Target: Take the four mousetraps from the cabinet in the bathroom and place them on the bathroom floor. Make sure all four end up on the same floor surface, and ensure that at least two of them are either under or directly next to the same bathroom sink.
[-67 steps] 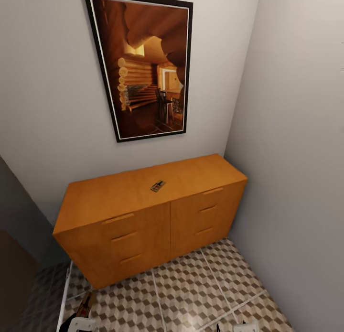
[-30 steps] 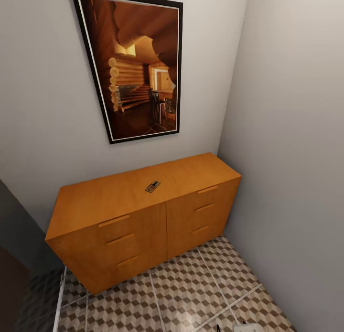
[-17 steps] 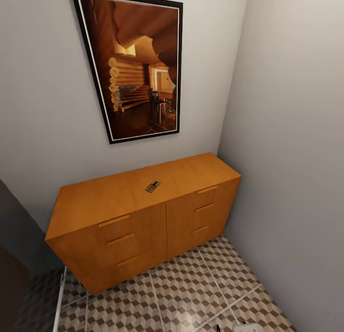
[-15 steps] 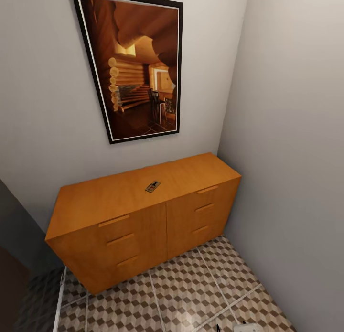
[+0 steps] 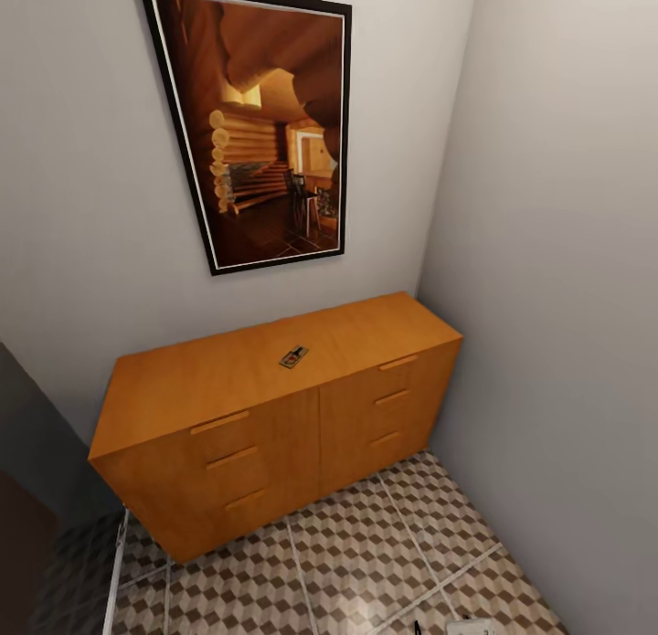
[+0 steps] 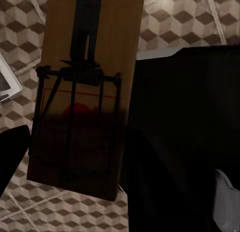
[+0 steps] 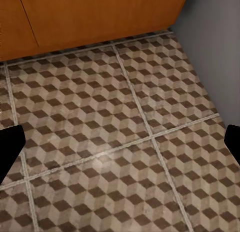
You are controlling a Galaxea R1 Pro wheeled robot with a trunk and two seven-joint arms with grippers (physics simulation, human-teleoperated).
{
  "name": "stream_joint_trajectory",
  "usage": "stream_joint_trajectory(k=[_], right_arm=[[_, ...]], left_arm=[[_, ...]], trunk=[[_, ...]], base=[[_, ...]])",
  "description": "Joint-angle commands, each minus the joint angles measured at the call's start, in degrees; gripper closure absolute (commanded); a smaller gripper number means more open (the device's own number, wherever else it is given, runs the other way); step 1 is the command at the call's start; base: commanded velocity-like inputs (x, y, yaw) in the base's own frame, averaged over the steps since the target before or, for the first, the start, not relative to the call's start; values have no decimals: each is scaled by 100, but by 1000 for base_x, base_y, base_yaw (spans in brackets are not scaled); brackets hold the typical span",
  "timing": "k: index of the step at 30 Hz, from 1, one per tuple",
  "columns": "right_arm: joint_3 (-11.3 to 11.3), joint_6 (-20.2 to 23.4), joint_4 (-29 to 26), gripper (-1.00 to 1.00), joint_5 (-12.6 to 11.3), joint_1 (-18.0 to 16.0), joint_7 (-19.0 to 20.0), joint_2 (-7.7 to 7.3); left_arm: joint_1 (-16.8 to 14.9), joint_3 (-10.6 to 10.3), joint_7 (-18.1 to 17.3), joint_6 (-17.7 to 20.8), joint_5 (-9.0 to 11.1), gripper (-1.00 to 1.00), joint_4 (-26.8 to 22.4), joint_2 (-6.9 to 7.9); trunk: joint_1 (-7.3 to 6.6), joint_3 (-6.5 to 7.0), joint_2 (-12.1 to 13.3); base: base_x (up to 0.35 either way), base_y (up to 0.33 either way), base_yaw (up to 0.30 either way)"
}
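One mousetrap, a small wooden board with dark wire, lies on top of the orange-brown cabinet, near its middle. Another mousetrap hangs close before the left wrist camera, reddish spot and wire spring facing it, with my left gripper shut on its lower end above the bathroom floor. My right gripper is open over the cube-patterned bathroom floor, nothing between its dark fingertips. The cabinet's drawers are all closed. The bathroom sink is out of view.
The cabinet stands in a corner against the back wall, with a grey side wall at its right. A large framed picture hangs above it. Tiled floor stretches in front; a dark surface borders the left.
The camera swung slightly right at first, shifting the cabinet left in the picture and taking my left arm past the lower edge. Over the last second nothing has visibly moved.
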Motion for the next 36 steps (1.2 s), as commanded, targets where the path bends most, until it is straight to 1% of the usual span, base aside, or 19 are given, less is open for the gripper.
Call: stream_joint_trajectory(k=[1,11,17,24,36], right_arm=[[51,-15,6,-100,-36,-5,-28,2],[51,-15,3,-100,-36,-5,-28,-4],[51,-15,2,-100,-36,-5,-28,-2],[51,-15,5,-100,-33,-5,-28,-1],[53,-24,6,-100,-19,-5,-28,-7]], left_arm=[[-8,-48,-16,-47,47,100,20,-2],[-8,-48,-29,-83,43,100,20,-1],[-8,-49,-34,-88,40,100,20,-1],[-8,-49,-34,-82,40,100,28,-1],[-8,-49,-26,-39,40,100,34,-1]], trunk=[[3,-11,-11],[3,-11,-11],[3,-11,-11],[3,-11,-11],[3,-11,-11]], base=[[0,186,0],[10,269,0],[163,218,0],[191,30,0],[15,1,0]])
